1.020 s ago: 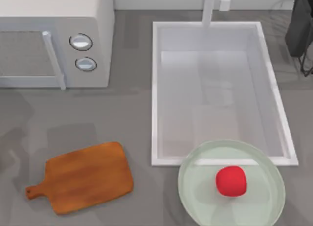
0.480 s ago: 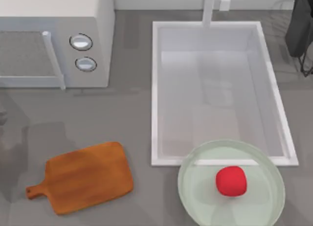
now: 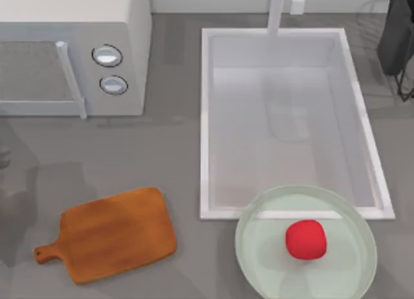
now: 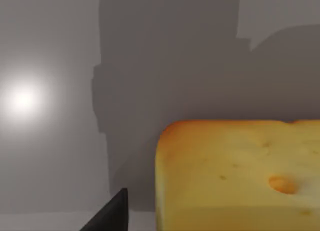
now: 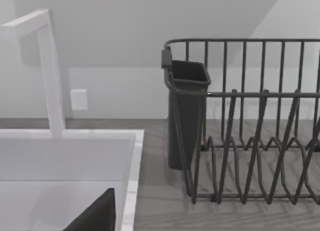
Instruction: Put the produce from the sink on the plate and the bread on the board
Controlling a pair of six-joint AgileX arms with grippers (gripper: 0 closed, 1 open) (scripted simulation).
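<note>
Left gripper [image 4: 112, 213]: one dark fingertip shows in the left wrist view, just beside the bread; cannot tell whether the jaws are apart or together.
Bread [image 4: 239, 175]: golden-yellow block with a darker pit on its face, close in front of the left wrist camera, next to the left fingertip (contact between them can't be made out). Grey surface behind it carries a blocky shadow and a bright glare spot.
Right gripper [image 5: 95, 216]: dark finger edge at the foot of the right wrist view, over the sink; cannot tell its jaw state either.
Sink [image 3: 207, 118]: white basin with raised rim, directly under and ahead of the right gripper in the wrist view; bare white floor inside in the top view.
Faucet [image 5: 50, 71]: white, upright, past the right gripper at the sink's far edge.
Dish rack [image 5: 255, 126]: dark wire rack with a dark cup-shaped holder, on the counter beyond the right gripper and beside the sink.
Produce [image 3: 306, 239]: red rounded fruit lying on the plate, roughly mid-plate.
Plate [image 3: 259, 273]: pale green, round, overlapping the sink's near rim in the top view.
Board [image 3: 113, 234]: orange-brown, handle pointing to the table's left, lying flat with nothing on it; well apart from the plate.
Microwave [image 3: 71, 53]: white with two dials, at the table's far left, behind the board.
</note>
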